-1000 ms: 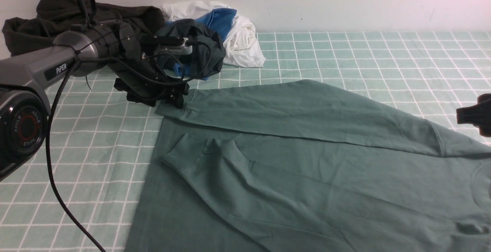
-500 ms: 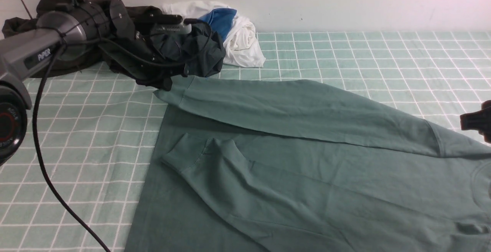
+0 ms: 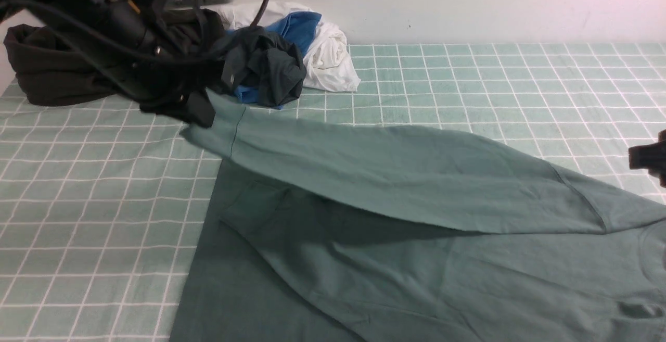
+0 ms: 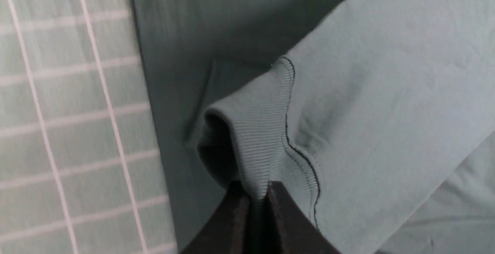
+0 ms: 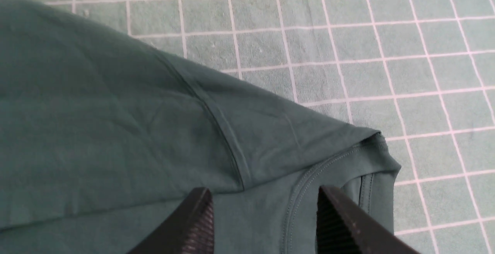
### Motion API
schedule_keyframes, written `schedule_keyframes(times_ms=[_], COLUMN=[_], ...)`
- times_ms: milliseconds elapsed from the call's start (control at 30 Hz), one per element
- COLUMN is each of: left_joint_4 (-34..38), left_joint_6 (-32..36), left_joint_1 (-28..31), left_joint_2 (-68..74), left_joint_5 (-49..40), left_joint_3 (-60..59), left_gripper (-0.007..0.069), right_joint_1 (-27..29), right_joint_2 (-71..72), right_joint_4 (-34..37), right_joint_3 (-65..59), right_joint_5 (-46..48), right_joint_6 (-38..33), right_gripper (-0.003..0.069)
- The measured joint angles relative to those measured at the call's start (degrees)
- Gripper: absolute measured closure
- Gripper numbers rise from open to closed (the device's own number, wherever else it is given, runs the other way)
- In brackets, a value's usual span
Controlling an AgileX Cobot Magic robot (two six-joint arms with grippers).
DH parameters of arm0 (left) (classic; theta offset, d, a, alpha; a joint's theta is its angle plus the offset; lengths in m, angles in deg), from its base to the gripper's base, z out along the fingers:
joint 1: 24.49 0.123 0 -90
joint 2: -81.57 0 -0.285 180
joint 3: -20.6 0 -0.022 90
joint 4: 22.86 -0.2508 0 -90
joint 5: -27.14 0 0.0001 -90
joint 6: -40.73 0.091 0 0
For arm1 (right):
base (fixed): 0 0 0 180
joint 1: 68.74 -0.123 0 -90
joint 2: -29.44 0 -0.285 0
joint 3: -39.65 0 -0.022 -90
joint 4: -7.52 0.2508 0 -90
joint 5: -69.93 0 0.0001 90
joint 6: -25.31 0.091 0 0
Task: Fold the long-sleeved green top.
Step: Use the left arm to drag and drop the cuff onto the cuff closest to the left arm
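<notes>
The green long-sleeved top (image 3: 416, 258) lies spread over the checked cloth, filling the near right of the front view. My left gripper (image 3: 200, 115) is shut on the ribbed cuff (image 4: 263, 138) of its far sleeve (image 3: 395, 175), which hangs lifted off the body and casts a shadow on it. In the left wrist view the jaws (image 4: 257, 192) pinch the cuff's edge. My right gripper (image 5: 265, 207) stands open well above the neckline (image 5: 305, 192) near the shoulder seam, with nothing between its fingers. It shows only at the right edge (image 3: 650, 160) of the front view.
A blackish-brown garment (image 3: 57, 76) is heaped at the back left. Beside it lie a dark teal-grey garment (image 3: 270, 74) and a white and blue bundle (image 3: 322, 45) against the wall. The checked cloth (image 3: 494, 81) covers the table.
My left gripper closed on the sleeve cuff and rose up and leftward, lifting the sleeve off the top's body. The right gripper stayed in place.
</notes>
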Motion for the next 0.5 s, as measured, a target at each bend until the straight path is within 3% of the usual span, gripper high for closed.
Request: schedule_keyframes(times_ms=[167, 267, 500], left_joint_4=[1.30, 2.36, 2.62], left_joint_6=[2.10, 5.58, 14.08], left_joint_1=[-0.59, -0.63, -0.97], left_joint_2=[-9.39, -11.91, -13.51], left_joint_5=[6.45, 8.75, 4.89], left_joint_3=[-18.95, -27.08, -30.53], left_gripper=[0.0577, 0.0512, 0.0253], right_joint_1=[0.00, -0.45, -8.12], right_joint_2=[4.02, 5.67, 10.10], right_joint_4=[1.66, 2.77, 5.18], right_joint_3=[0.00, 0.00, 0.00], right_joint_5=[0.00, 0.00, 5.00], right_joint_6=[-0.23, -0.71, -4.30], right_gripper=[0.0309, 0.0309, 0.0309])
